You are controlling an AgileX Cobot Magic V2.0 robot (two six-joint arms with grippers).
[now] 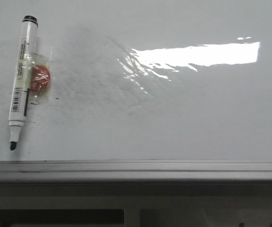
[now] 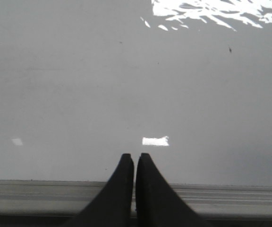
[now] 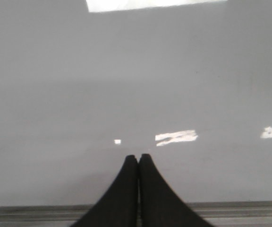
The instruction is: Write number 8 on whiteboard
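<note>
The whiteboard [image 1: 174, 118] fills the front view, glossy white with faint grey smudges and a bright glare patch. No number 8 shows on it. A white marker [image 1: 21, 78] with a black uncapped tip lies at the far left, tip toward the near rail, with a red disc [image 1: 40, 78] taped to its side. Neither gripper shows in the front view. My left gripper [image 2: 134, 158] is shut and empty, over the board's near rail [image 2: 230, 198]. My right gripper [image 3: 138, 158] is shut and empty, also above the near rail [image 3: 249, 210].
The grey metal rail [image 1: 136, 170] runs along the board's near edge. Glare [image 1: 197, 54] lies on the board's right half. Grey smudges [image 1: 93, 71] spread over the middle left.
</note>
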